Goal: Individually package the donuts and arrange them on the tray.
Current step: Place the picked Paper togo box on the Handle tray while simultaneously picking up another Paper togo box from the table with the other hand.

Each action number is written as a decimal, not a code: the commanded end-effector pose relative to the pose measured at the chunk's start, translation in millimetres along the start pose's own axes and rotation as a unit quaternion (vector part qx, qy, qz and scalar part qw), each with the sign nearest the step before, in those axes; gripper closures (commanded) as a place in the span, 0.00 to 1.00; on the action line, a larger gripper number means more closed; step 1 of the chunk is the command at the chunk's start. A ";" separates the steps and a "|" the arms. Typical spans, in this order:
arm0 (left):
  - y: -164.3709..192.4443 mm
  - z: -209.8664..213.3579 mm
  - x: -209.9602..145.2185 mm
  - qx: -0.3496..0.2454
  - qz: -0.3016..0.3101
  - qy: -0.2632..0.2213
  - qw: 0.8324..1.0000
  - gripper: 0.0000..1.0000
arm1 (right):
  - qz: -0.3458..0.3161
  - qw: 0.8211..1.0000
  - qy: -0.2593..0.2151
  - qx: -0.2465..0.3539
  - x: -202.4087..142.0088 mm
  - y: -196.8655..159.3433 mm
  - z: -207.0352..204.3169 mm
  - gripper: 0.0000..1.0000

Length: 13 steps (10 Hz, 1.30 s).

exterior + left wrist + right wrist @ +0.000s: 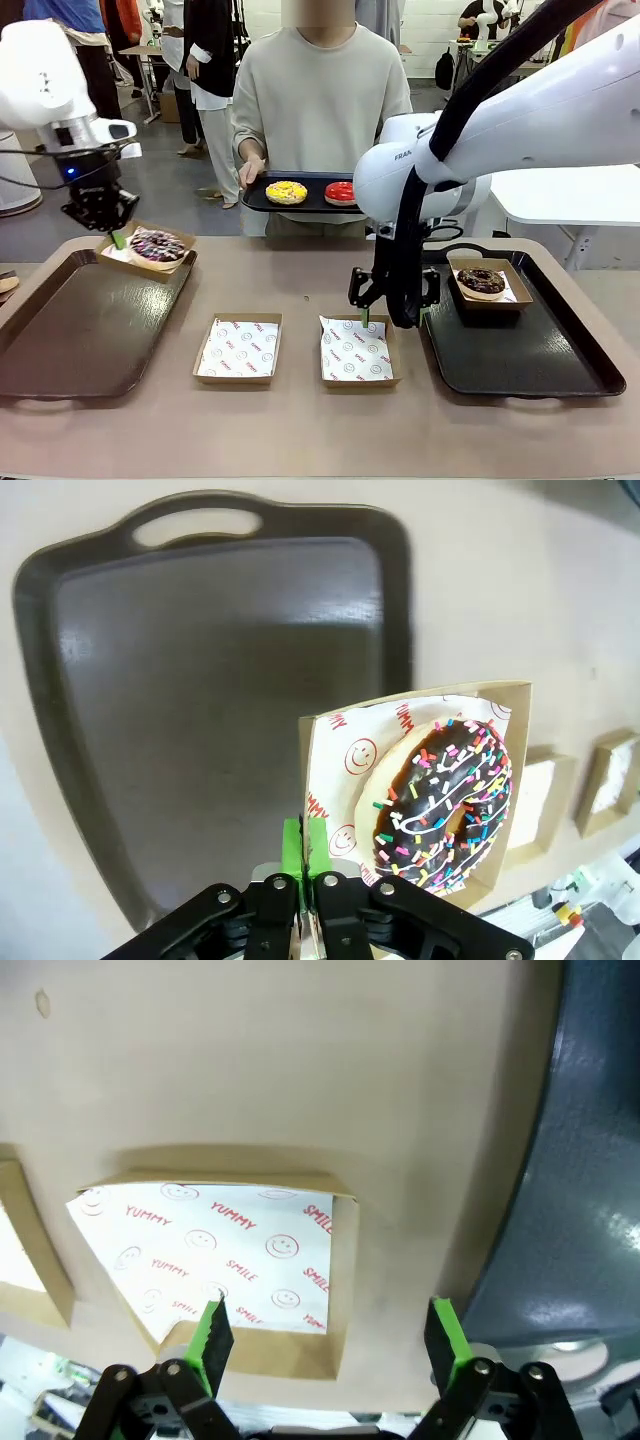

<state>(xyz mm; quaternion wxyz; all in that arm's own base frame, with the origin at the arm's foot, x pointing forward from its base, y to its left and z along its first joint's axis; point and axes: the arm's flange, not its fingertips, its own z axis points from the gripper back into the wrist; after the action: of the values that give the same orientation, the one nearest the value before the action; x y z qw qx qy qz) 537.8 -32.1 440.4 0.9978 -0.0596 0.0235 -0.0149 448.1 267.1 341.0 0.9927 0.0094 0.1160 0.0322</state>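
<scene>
Here, in the front view, my left gripper (112, 236) at upper left is clenched on one wall of a paper-lined carton (168, 268) that carries the sprinkled purple donut (157, 245). The carton sits tilted over the far right corner of the left tray (60, 340); whether it touches the rim I cannot tell. I judge the load light but awkward: thin card that will flex, pinched at a single edge, with the donut's weight hanging out beyond the fingers. The donut itself looks soft, its glaze easy to smear and its sprinkles easy to shed, so the card wall is the place to hold, never the ring. A level, slow set-down should keep it from sliding toward the low side. Room is generous: the left tray's floor is bare, bounded only by its raised rim, which the carton's bottom must pass over.

Centre frame, my right gripper (393, 316) hangs released, jaws wide. One finger is over an empty lined carton (350, 360), the other over the strip of table (300, 290) just beside the right tray (540, 360). That tray's rim is the near hazard there. A chocolate donut (481, 281), boxed, rests at its far end. A second empty carton (238, 348) lies left of centre. At top centre a person's hand (250, 172) holds a black serving tray (305, 208) bearing the yellow donut (286, 192) and red donut (340, 193), unpackaged.
</scene>
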 end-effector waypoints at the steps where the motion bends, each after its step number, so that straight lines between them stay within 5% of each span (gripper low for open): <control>1: 32.4 -22.1 6.6 -0.014 0.005 -0.013 1.000 0.98 | -0.011 1.000 -0.012 -0.006 0.3 3.5 -14.0 0.00; 6: 101.2 -57.0 16.5 -0.034 0.034 -0.011 0.999 0.98 | -0.029 0.997 -0.068 -0.026 -43.4 8.5 -36.0 0.00; 7: 86.8 -55.1 12.6 -0.014 0.037 0.001 0.999 0.98 | -0.042 0.996 -0.083 -0.019 -53.8 7.8 -36.9 0.00; 8: 86.8 -55.1 12.6 -0.014 0.037 0.001 0.999 0.98 | -0.015 0.999 -0.036 -0.010 -24.8 9.4 -30.5 0.00; 13: 86.8 -55.1 12.6 -0.014 0.037 0.001 0.999 0.98 | -0.022 0.999 -0.044 -0.010 -30.6 9.2 -32.0 0.00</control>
<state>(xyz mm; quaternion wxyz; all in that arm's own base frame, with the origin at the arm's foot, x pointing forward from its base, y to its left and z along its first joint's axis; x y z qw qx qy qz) 552.1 47.8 370.1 0.9967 -0.0745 0.0268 0.0192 412.0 275.8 316.9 0.9973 -0.0012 0.0729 0.0111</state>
